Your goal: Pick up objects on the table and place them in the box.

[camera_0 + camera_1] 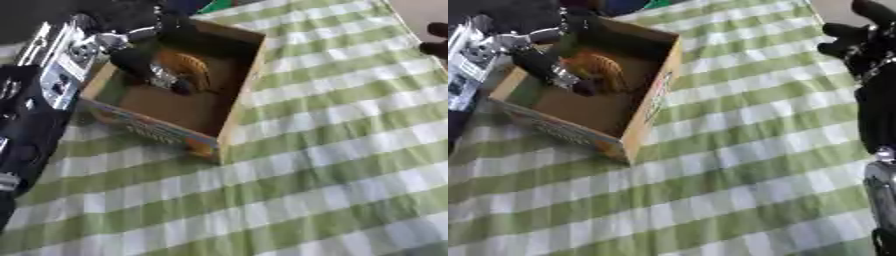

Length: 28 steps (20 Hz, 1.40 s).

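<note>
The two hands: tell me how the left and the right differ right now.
The left hand reaches down inside the cardboard box, next to an orange-brown object; the right hand hangs over the checked cloth, away from the box. The left is at something; the right holds nothing. Both are black.

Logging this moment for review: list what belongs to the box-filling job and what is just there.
Job: cardboard box; brown striped object inside it; left hand reaching into the box.
Just there: green checked cloth; right hand, idle at right edge.
</note>
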{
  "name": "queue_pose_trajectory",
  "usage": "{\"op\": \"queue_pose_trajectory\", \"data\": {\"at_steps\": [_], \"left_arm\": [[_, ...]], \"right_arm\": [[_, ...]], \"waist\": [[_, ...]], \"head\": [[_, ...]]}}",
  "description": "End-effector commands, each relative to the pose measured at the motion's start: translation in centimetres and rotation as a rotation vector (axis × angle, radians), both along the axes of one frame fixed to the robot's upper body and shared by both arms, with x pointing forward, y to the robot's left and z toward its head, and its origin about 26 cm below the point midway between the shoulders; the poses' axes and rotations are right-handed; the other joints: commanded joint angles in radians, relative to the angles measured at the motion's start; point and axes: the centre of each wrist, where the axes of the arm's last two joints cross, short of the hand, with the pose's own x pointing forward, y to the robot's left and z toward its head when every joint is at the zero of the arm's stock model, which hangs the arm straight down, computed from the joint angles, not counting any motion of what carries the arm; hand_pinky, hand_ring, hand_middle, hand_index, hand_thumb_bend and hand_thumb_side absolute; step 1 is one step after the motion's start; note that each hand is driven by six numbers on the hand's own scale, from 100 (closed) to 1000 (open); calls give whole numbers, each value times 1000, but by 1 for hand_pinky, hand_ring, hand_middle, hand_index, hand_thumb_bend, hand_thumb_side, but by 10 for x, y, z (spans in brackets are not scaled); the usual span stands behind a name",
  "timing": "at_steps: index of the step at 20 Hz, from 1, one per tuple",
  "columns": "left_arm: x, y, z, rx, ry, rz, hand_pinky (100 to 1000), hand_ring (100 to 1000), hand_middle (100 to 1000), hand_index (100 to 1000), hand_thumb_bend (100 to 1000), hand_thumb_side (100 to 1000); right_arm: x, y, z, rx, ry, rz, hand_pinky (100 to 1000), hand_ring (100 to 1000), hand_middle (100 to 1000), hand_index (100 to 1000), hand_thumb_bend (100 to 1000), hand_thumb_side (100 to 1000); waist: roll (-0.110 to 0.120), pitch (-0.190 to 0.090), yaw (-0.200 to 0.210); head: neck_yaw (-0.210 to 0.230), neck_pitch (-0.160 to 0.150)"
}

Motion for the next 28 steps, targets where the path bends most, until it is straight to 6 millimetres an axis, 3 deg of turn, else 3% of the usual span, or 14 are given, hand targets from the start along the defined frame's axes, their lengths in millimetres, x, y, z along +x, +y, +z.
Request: {"op": "queue_pose_trajectory", "data": {"at_steps": [1, 5, 7, 11, 17, 28], "left_arm": [[-17, 13, 27, -70, -106, -5, 672, 885, 851, 929, 708, 978], [-33, 29, 38, -207, -184, -17, 615, 809, 770, 875, 176, 862], [-42, 39, 41, -286, -216, -14, 595, 784, 750, 872, 100, 817], [-56, 58, 35, -450, -258, -7, 569, 739, 696, 869, 100, 775], [-76, 79, 19, -671, -300, 4, 547, 688, 644, 843, 100, 816], [-114, 75, -34, -991, -268, -9, 548, 686, 647, 846, 100, 872]], "right_arm": [[-4, -2, 5, 10, -22, -2, 760, 806, 493, 855, 100, 1000], [-4, -4, 4, 24, -22, -17, 759, 805, 497, 855, 100, 1000], [-4, -6, 4, 33, -26, -25, 757, 805, 500, 853, 100, 1000], [-5, -7, 4, 60, -33, -42, 755, 804, 506, 853, 100, 1000], [-5, -7, 4, 103, -37, -54, 753, 808, 525, 860, 100, 1000], [-4, -7, 9, 154, -70, -62, 754, 828, 555, 874, 100, 1000]], "waist": [[-14, -37, 7], [-31, -58, 32], [-40, -70, 44], [-65, -101, 75], [-93, -139, 91], [-125, -168, 122]], "head": [[-6, 16], [-18, 41], [-19, 51], [-19, 72], [-7, 103], [4, 112]]}}
